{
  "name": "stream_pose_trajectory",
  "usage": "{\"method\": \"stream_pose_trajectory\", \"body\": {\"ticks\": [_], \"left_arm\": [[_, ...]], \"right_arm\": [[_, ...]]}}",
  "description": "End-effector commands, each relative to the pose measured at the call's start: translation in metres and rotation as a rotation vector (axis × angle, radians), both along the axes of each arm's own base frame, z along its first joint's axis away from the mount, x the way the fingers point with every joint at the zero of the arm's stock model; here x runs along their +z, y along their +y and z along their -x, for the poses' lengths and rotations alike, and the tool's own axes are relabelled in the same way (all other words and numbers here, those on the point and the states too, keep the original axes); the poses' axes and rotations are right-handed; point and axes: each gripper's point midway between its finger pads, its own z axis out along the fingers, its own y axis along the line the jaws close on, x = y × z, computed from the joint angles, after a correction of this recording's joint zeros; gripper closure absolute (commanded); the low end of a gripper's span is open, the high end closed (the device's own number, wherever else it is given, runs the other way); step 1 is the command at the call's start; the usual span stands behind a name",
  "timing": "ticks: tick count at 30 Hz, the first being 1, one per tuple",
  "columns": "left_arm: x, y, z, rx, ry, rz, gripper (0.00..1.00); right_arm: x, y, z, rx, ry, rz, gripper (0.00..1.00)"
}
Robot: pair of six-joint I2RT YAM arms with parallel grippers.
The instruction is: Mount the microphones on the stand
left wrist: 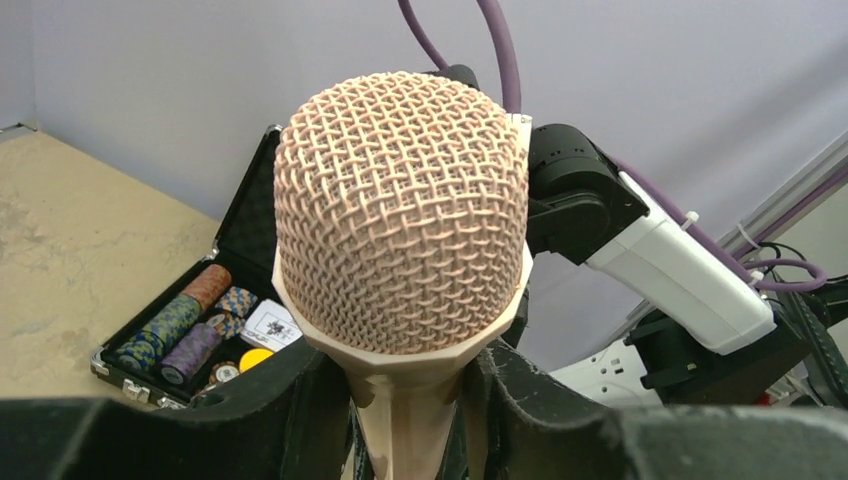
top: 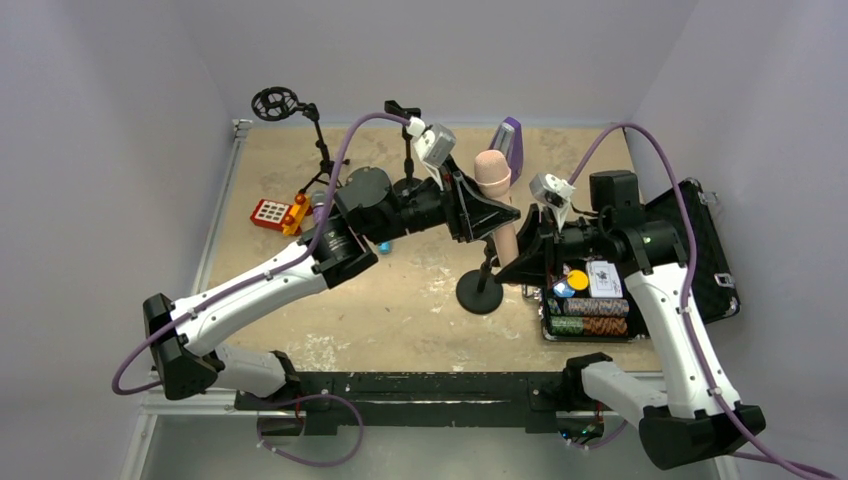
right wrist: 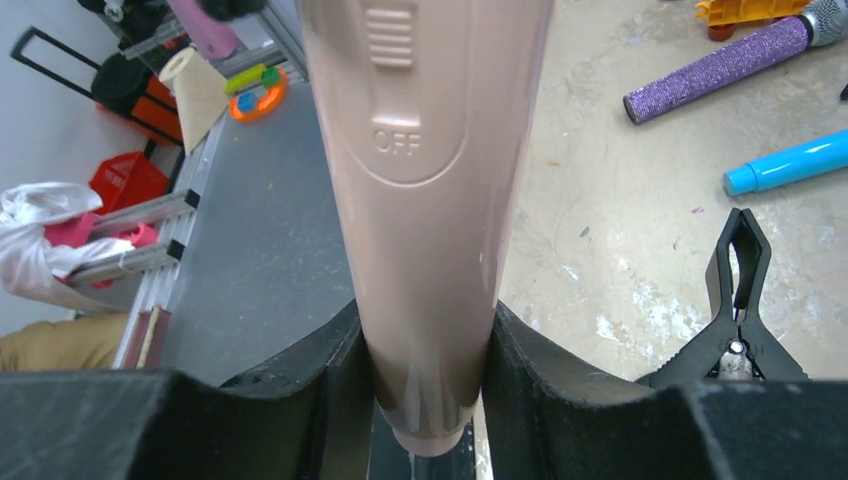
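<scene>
The pale pink microphone (top: 492,172) stands upright over the middle of the table (top: 400,320), held at two heights. Its head is a rounded woven-mesh ball on a faceted collar, and its body is a smooth, glossy tube with a ribbed slide switch marked OFF.

The left gripper (left wrist: 405,400) is clamped on the narrow neck just below the collar, its matt black fingers (left wrist: 300,410) pressed to both sides. The right gripper (right wrist: 425,390) is closed round the tail end, jaws spread only as wide as the tube, with the butt poking out just past them.

The stand (top: 480,293), a thin black pole on a round disc base, is just near of the microphone. Its black spring clip (right wrist: 740,300) sits beside the tail, not touching it.

On the worn, sandy tabletop to the left lie the glittery purple microphone (right wrist: 720,70) and the smooth sky-blue microphone (right wrist: 790,165), well apart from the clip. An open case of striped poker chips (top: 600,300) crowds the right side, close by the right gripper, while bare table lies near of the base
</scene>
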Motion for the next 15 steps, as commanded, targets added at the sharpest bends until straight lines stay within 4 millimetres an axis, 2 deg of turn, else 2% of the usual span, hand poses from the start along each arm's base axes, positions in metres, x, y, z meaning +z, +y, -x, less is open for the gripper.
{"method": "stream_pose_trajectory", "body": {"ticks": [1, 2, 3, 6, 9, 12, 14, 15], "left_arm": [[0.033, 0.023, 0.013, -0.005, -0.091, 0.073, 1.0], [0.032, 0.03, 0.015, 0.006, -0.1, 0.067, 1.0], [0.031, 0.04, 0.017, 0.022, -0.112, 0.059, 1.0], [0.02, 0.071, 0.024, 0.075, -0.15, -0.003, 1.0], [-0.011, 0.106, 0.032, 0.137, -0.163, -0.123, 1.0], [-0.04, 0.145, 0.041, 0.207, -0.195, -0.219, 1.0], [-0.061, 0.165, 0.044, 0.248, -0.206, -0.265, 1.0], [-0.069, 0.173, 0.046, 0.262, -0.21, -0.281, 1.0]], "right_arm": [[0.007, -0.004, 0.003, 0.002, -0.122, 0.038, 0.4], [0.01, -0.006, 0.005, 0.006, -0.14, 0.047, 0.28], [0.01, -0.008, 0.007, 0.003, -0.162, 0.065, 0.23], [0.008, -0.016, 0.007, -0.025, -0.234, 0.138, 0.17], [-0.001, -0.024, -0.002, -0.085, -0.295, 0.206, 0.14], [-0.018, -0.036, -0.026, -0.198, -0.377, 0.291, 0.1], [-0.021, -0.041, -0.048, -0.262, -0.49, 0.318, 0.07], [-0.024, -0.041, -0.053, -0.259, -0.543, 0.324, 0.06]]}}
